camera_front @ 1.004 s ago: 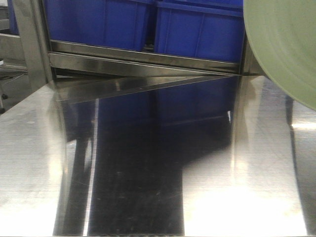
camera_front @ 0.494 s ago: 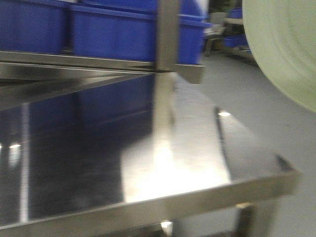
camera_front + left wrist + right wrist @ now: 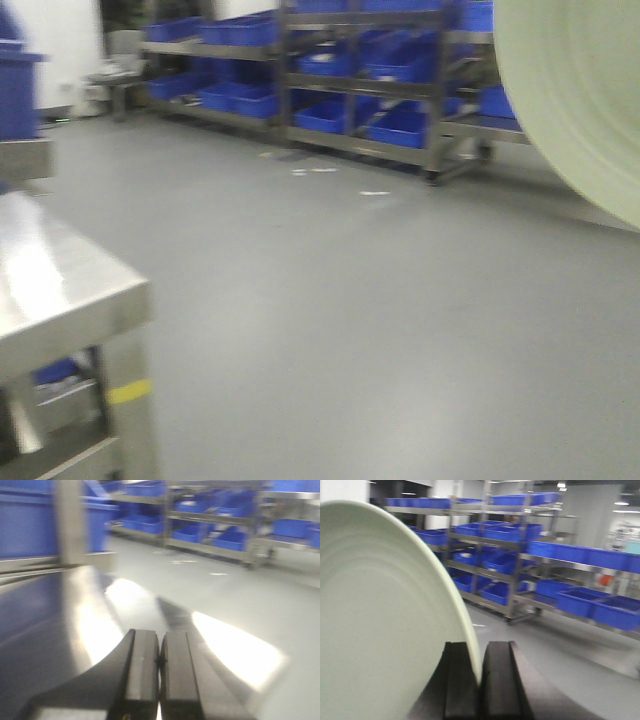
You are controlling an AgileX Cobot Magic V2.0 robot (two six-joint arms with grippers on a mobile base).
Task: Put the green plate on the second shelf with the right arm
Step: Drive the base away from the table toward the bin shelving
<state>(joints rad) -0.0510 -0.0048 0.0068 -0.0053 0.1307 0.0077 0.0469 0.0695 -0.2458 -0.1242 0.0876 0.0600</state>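
The green plate [image 3: 380, 620] is pale sage and stands on edge, filling the left of the right wrist view. My right gripper [image 3: 481, 680] is shut on its rim, one finger on each face. The same plate [image 3: 580, 90] fills the upper right corner of the front view. My left gripper [image 3: 160, 660] is shut with nothing between its fingers and hangs over a shiny steel tabletop [image 3: 50, 610]. I cannot single out the second shelf in these blurred views.
A steel table corner [image 3: 60, 290] juts in at the left of the front view, with a blue bin [image 3: 15, 95] behind it. Grey floor [image 3: 380, 320] stretches ahead. Metal racks with blue bins [image 3: 380, 80] line the far wall.
The whole view has swung right. The steel table slid off to the left, and open floor with distant racks came into sight. The plate keeps its place in the right gripper.
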